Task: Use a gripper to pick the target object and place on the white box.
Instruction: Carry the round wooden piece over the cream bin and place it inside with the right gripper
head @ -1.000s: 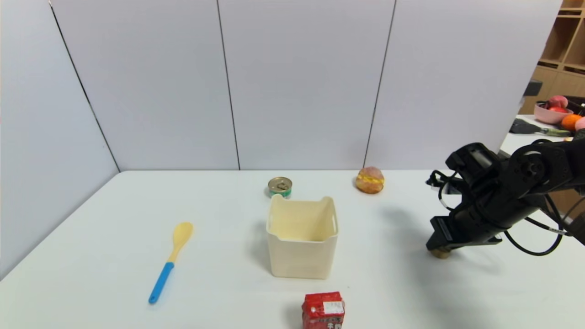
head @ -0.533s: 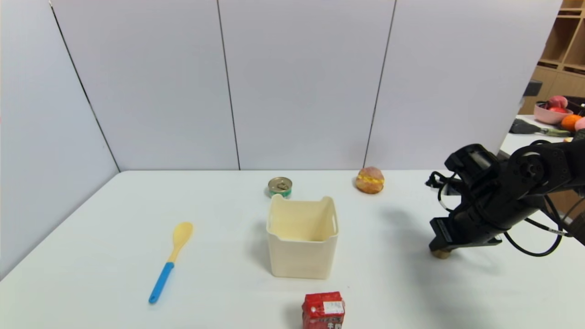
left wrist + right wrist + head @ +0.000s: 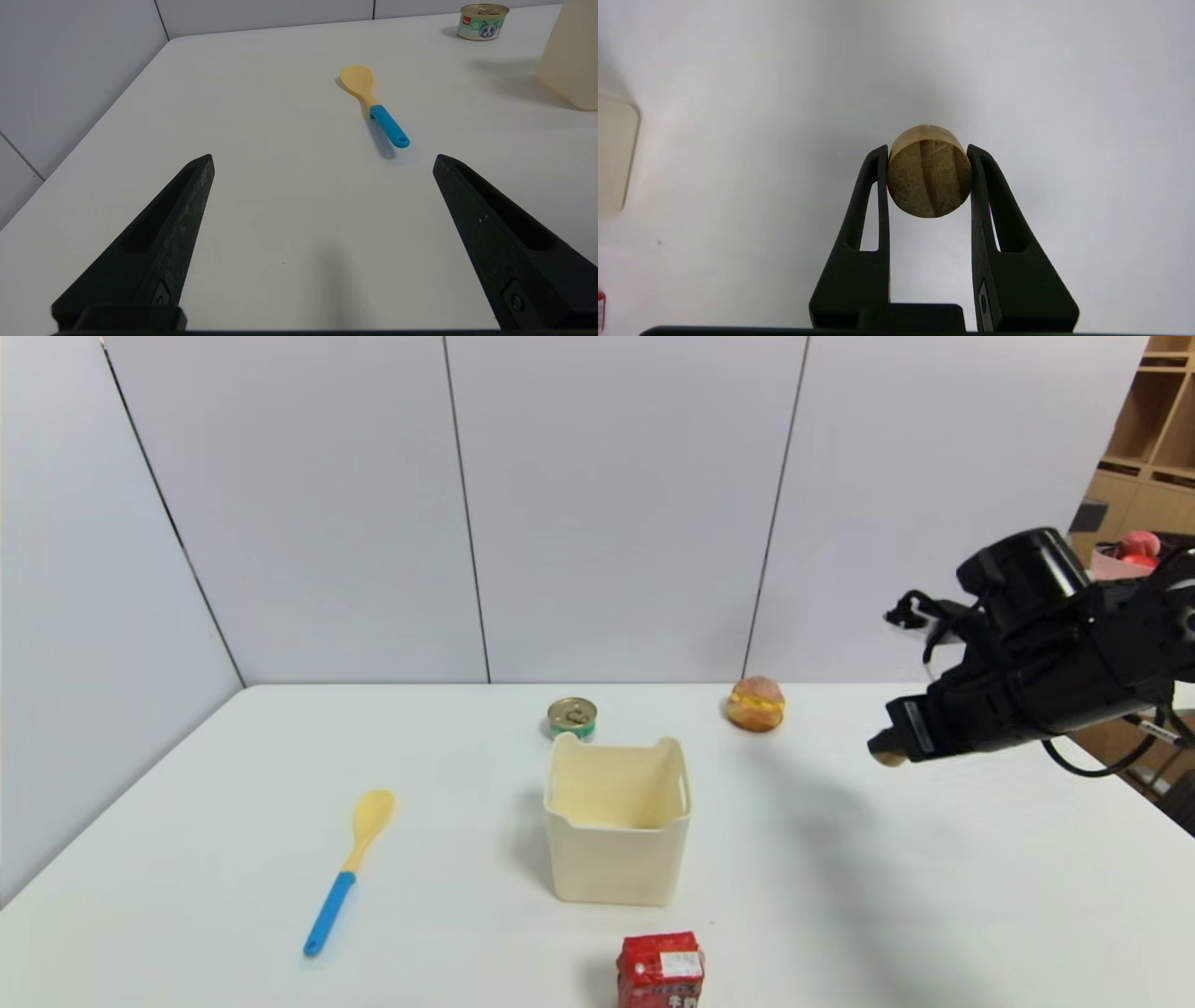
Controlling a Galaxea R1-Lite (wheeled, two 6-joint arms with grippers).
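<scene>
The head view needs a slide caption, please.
Black right gripper holds a short tan-brown wooden cylinder above the white table, right of the cream-white square bin.

Pale grey-white panels [image 3: 625, 504] stand across twelve o'clock, split by thin dark seams, with another pale wall [image 3: 84, 616] around ten. Soft shadows lie on the white tabletop [image 3: 420, 915]. Wooden shelving [image 3: 1167, 420] shows at about two o'clock.

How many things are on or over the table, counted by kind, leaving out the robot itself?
Food can: 1
Bun: 1
Spoon: 1
White bin: 1
Red carton: 1
Wooden cylinder, in the right claw: 1
Total: 6
</scene>
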